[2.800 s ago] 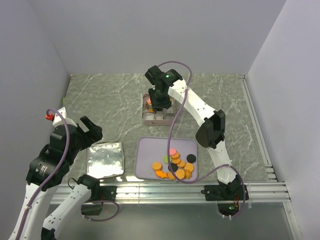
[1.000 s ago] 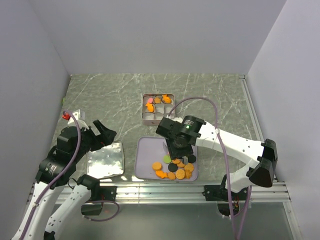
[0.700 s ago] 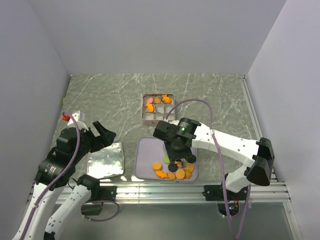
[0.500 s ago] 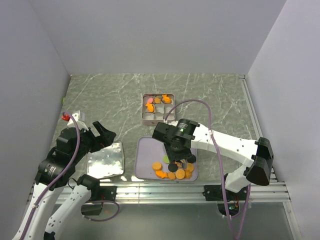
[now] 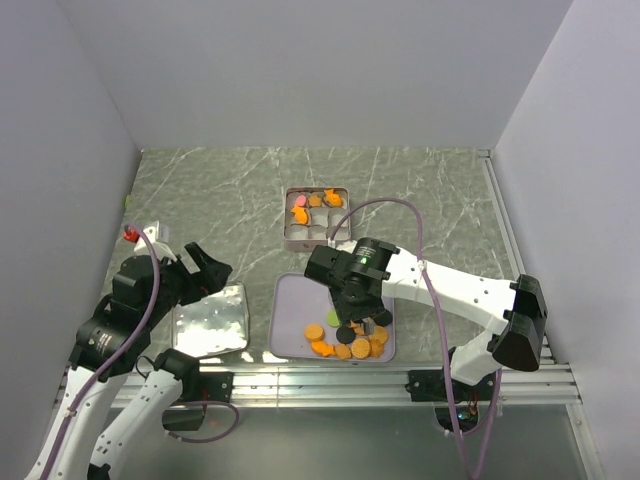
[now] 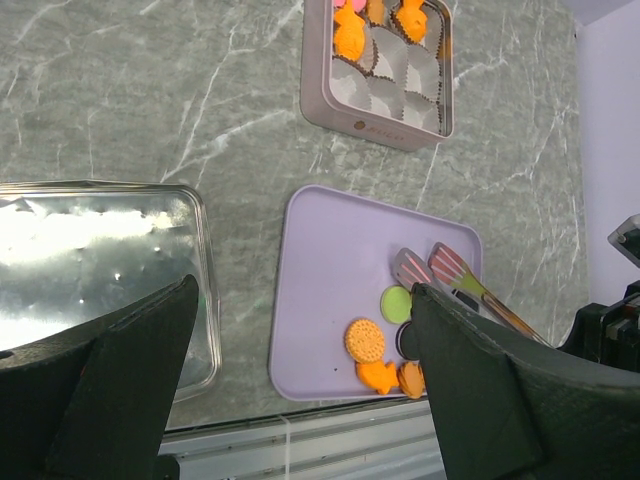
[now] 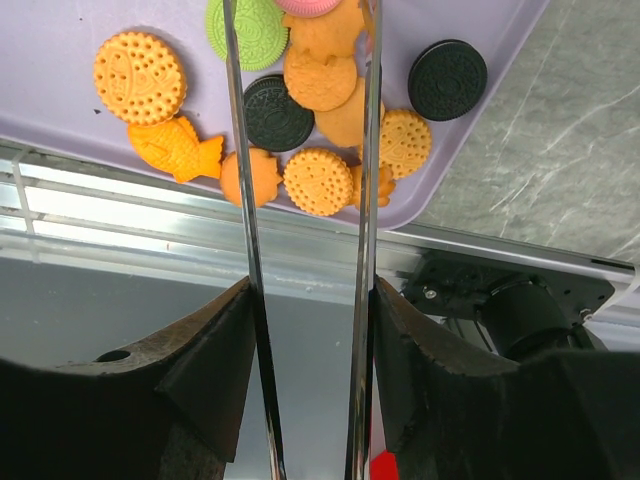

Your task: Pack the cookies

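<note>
Since ~3 s ago, right tool (image 7: 300,20) swung from tin (image 5: 317,217) to tray (image 5: 292,300); tongs parted over cookies (image 7: 320,110), nothing gripped. Left tool (image 6: 300,390) wide apart, idle. Next pick pending.

We see our right claw (image 5: 352,312) poised over the cookies (image 5: 350,338) on the lilac tray (image 5: 292,320). Our left claw (image 5: 190,270) hangs above the silver lid (image 5: 210,322). The square tin (image 5: 316,216) sits farther back on the desk (image 5: 220,190).
</note>
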Robot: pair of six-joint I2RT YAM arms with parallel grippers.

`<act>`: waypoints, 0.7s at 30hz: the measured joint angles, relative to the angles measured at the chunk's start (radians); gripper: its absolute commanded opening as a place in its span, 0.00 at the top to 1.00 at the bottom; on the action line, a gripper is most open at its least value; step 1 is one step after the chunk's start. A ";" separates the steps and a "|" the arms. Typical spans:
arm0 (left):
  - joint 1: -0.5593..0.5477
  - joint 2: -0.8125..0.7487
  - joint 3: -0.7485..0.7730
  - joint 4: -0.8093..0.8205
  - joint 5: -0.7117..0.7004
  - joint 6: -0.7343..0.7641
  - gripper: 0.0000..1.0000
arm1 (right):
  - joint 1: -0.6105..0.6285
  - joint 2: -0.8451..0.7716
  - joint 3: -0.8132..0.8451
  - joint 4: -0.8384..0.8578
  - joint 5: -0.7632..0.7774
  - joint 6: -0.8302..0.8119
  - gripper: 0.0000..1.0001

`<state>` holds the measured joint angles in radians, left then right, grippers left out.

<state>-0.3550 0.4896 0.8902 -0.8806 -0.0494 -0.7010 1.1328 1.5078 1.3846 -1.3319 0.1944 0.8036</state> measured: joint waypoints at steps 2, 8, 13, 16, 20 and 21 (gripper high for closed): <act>0.000 -0.003 0.000 0.000 0.000 -0.001 0.07 | 0.002 0.000 0.000 0.000 0.000 0.000 0.46; 0.000 -0.008 -0.002 0.000 0.000 -0.012 0.07 | 0.015 0.000 0.000 -0.001 -0.006 0.000 0.47; 0.000 -0.015 -0.003 -0.001 0.000 -0.021 0.07 | 0.030 0.000 -0.001 -0.002 -0.018 0.004 0.50; 0.000 -0.015 -0.003 -0.001 0.000 -0.022 0.07 | 0.034 0.000 -0.003 -0.004 -0.023 0.008 0.52; 0.000 -0.015 -0.003 -0.001 0.000 -0.023 0.07 | 0.035 0.000 -0.003 -0.004 -0.023 0.011 0.56; 0.000 -0.015 -0.003 -0.001 0.000 -0.023 0.07 | 0.035 0.000 -0.003 -0.005 -0.023 0.010 0.57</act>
<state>-0.3550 0.4747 0.8867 -0.8814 -0.0498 -0.7235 1.1683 1.5074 1.3811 -1.3365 0.1715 0.8139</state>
